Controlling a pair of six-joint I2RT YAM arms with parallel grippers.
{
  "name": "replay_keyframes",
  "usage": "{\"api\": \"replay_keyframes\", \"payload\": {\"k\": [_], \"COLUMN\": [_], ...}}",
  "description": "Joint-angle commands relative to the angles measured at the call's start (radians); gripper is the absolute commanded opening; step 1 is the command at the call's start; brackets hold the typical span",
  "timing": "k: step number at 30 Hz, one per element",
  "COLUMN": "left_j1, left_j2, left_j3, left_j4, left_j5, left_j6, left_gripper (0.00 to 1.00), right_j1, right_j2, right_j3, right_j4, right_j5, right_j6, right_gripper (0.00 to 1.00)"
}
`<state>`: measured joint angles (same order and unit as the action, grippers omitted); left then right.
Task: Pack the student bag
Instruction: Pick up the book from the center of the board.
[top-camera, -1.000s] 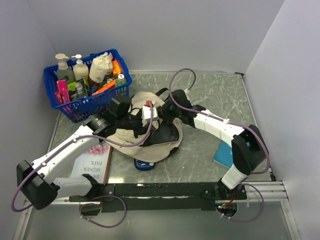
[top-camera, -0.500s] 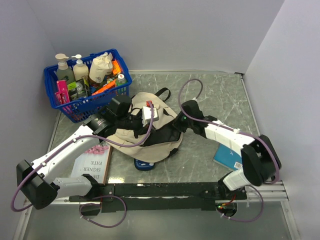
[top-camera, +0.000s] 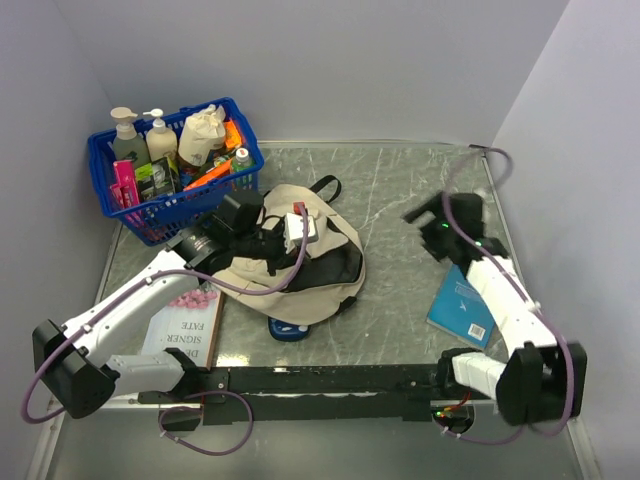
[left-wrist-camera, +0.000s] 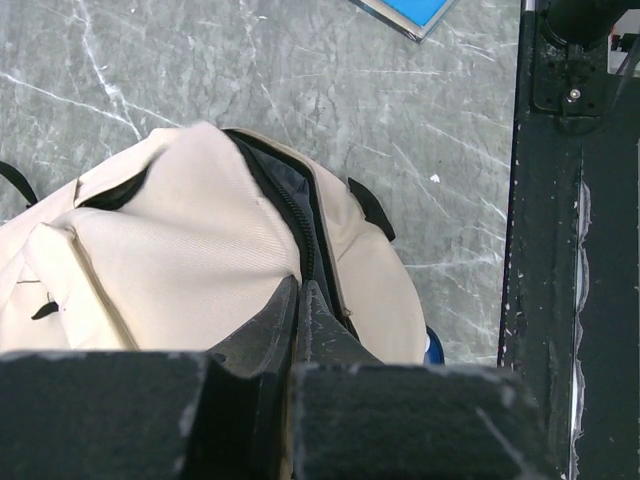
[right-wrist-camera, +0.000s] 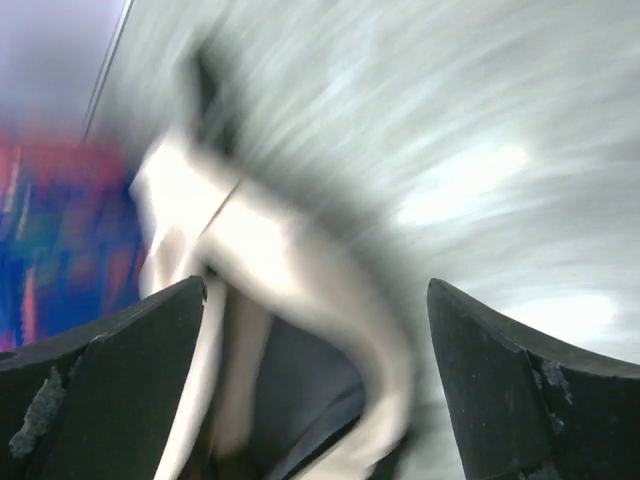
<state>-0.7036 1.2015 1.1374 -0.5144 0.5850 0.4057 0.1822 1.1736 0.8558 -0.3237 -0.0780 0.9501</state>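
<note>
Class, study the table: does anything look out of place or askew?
Yes. A blue item is pinned under the bag's near edge, only partly showing. The blue book lies askew at the right, not yet packed.

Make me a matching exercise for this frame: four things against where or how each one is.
Things:
1 student bag
2 blue basket
3 teal book
4 right gripper

Place or state:
A far left corner
B open, holding nothing
C middle of the table
D lying flat, near right side

Pairs: 1-C; 2-A; 3-D; 4-B
</note>
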Motion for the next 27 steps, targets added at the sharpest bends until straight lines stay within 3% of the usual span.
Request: {"api": "replay_keyframes", "payload": {"k": [1,4,6,9,10,13,14,17,19,20,21,24,27], "left_j1": [-0.01,-0.011,-0.01,-0.01,-0.01,-0.01,-0.008,0.036,0.084,0.102,0.124,0.252,0.464], "left_j2": [-0.052,-0.059,-0.063,-0.074,-0.075,-0.079,-0.082,-0.097,-0.114,-0.118,-0.128,-0.14,-0.138], "left_j3": [0.002,-0.004,-0.013,-0.028,-0.033,-0.038,-0.03,0.01,0.045,0.057,0.071,0.12,0.15], "left_j4": [0.028,0.039,0.037,0.043,0.047,0.057,0.054,0.062,0.048,0.034,-0.01,-0.129,-0.266], "left_j5": [0.052,0.053,0.044,0.024,0.018,-0.007,-0.017,-0.086,-0.167,-0.191,-0.21,-0.22,-0.14], "left_j6": [0.013,0.008,0.008,0.01,0.01,-0.007,-0.014,-0.083,-0.106,-0.107,-0.104,-0.099,-0.059], "left_gripper": [0.01,0.01,0.01,0.01,0.01,0.15,0.15,0.18,0.29,0.42,0.43,0.5,0.51], "right_j1": [-0.226,-0.326,-0.412,-0.365,-0.322,-0.111,-0.011,0.118,0.238,0.276,0.365,0.526,0.621], "right_j2": [-0.094,-0.085,-0.06,-0.127,-0.187,-0.233,-0.23,-0.226,-0.236,-0.235,-0.23,-0.171,0.001], "right_j3": [-0.035,-0.021,-0.03,-0.078,-0.089,-0.061,-0.02,0.058,0.094,0.139,0.164,0.264,0.376], "right_j4": [-0.308,-0.405,-0.39,-0.246,-0.214,-0.181,-0.196,-0.23,-0.219,-0.224,-0.224,-0.203,-0.173], "right_j5": [0.039,0.073,-0.012,-0.125,-0.121,-0.028,-0.004,0.075,0.109,0.127,0.141,0.162,0.106], "right_j6": [-0.091,-0.131,-0.18,-0.214,-0.212,-0.224,-0.224,-0.231,-0.231,-0.226,-0.229,-0.249,-0.286], "right_gripper": [1.0,1.0,1.0,0.99,1.0,1.0,1.0,1.0,1.0,1.0,1.0,1.0,1.0]}}
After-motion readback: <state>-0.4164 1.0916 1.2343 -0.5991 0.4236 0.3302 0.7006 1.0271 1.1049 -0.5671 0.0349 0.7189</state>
